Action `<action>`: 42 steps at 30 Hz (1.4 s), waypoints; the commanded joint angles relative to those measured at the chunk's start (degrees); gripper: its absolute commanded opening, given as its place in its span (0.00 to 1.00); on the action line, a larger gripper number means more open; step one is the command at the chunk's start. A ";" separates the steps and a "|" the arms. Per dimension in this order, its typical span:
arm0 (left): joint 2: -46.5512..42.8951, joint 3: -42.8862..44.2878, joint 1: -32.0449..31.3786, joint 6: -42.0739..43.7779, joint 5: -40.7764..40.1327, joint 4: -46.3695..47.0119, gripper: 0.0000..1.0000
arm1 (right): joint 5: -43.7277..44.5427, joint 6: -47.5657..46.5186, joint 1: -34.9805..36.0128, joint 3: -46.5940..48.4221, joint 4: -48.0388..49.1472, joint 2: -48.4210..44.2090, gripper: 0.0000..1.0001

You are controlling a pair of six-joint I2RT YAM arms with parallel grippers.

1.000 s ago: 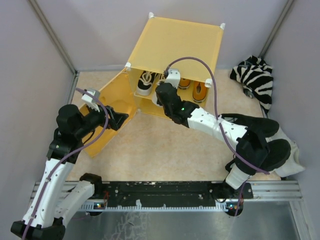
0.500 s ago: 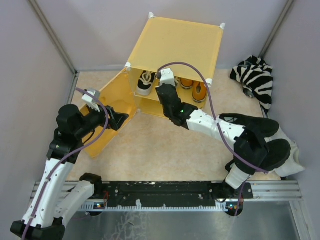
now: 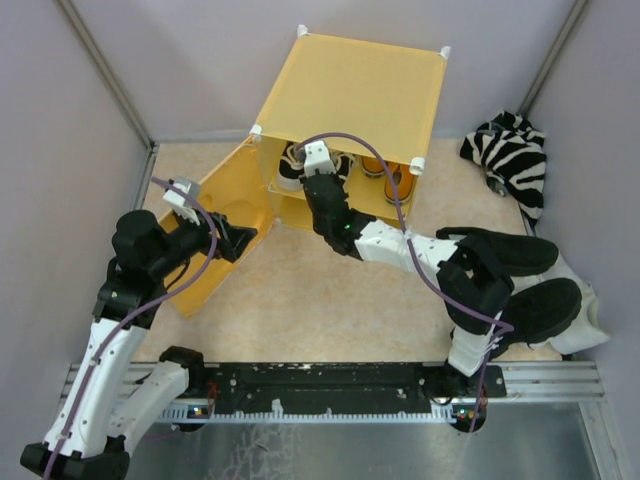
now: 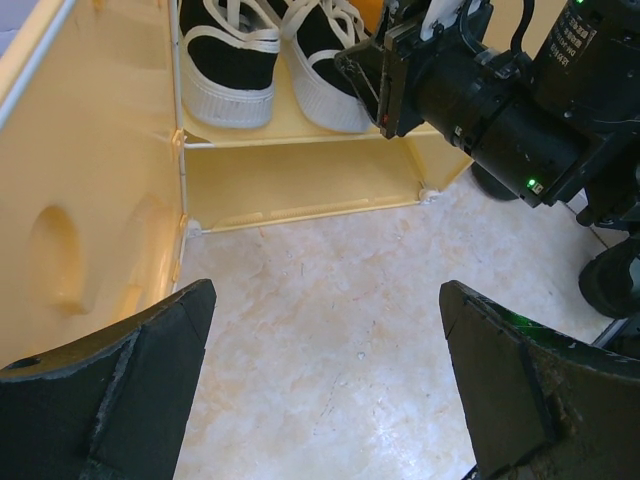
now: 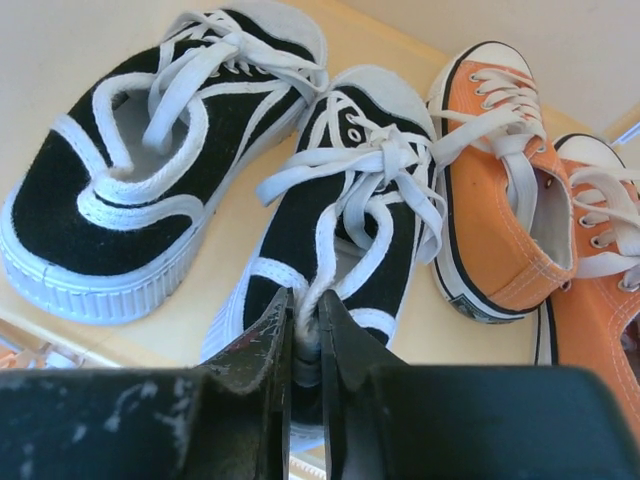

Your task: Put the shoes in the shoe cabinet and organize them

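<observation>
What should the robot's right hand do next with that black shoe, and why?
Probably slide it slightly toward the other black shoe. The right hand is shut on the heel of the black shoe, whose laces lie against the orange shoe, so the two pairs look crowded.

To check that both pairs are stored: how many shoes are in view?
4, all side by side on the cabinet shelf: left black shoe, right black shoe, inner orange shoe, outer orange shoe partly cut off.
</observation>
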 commanded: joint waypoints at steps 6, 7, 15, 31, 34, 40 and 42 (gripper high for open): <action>-0.28 0.20 -0.40 0.96 -0.77 0.49 0.99 | 2.28 3.84 0.07 -2.78 0.22 -4.12 0.58; -0.29 0.20 -0.40 0.94 -0.90 0.53 0.99 | 1.61 4.51 0.29 -2.64 -1.04 -4.82 0.61; 0.30 0.42 -0.40 0.78 -1.45 0.58 0.99 | -6.16 9.99 3.65 -2.33 -12.48 -13.03 0.68; 1.64 1.08 -0.40 0.24 -1.56 0.67 0.99 | 1.54 40.59 5.11 -2.82 -65.31 -34.04 0.71; 1.59 1.11 -0.40 0.20 -1.54 0.96 0.99 | 2.64 48.72 2.38 -3.59 -77.05 -37.53 0.70; 1.67 1.11 -0.42 0.11 -0.37 1.20 0.99 | 3.26 54.50 -8.16 -13.59 -78.44 -48.32 0.65; 1.53 1.08 -0.39 0.06 -0.23 1.15 0.99 | 1.25 52.12 -13.44 -16.46 -74.21 -50.08 0.64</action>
